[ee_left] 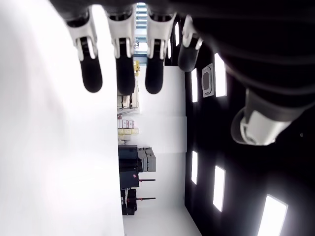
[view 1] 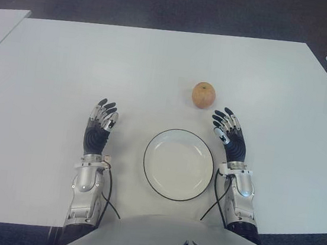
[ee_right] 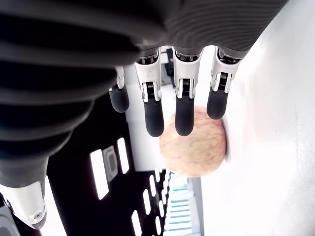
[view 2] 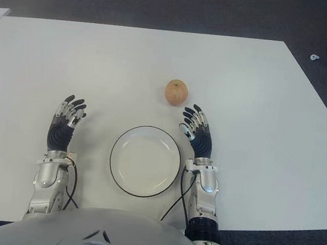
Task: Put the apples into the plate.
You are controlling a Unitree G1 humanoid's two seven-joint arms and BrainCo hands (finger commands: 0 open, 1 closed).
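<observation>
A single apple (view 1: 203, 95) sat on the white table (view 1: 50, 73), just beyond the far right rim of the plate (view 1: 178, 164) and not in it. The plate — white with a dark edge — lay empty in front of the robot's torso, between the two hands.

The right hand (view 1: 229, 132) was just to the right of the plate, level with its far rim, its fingers (ee_right: 184, 118) straight and spread, holding nothing. Their tips pointed toward the apple and stood close to it; in the right wrist view they overlapped the fruit's outline, but the eye views showed a narrow gap, so contact was unlikely — though this could not be settled for certain.

The left hand (view 1: 99, 128) was to the left of the plate, farther from it than the right hand, its fingers (ee_left: 91, 69) extended side by side and empty. It hung low over the table, well apart from the apple. Whether either palm touched the table could not be made out.
</observation>
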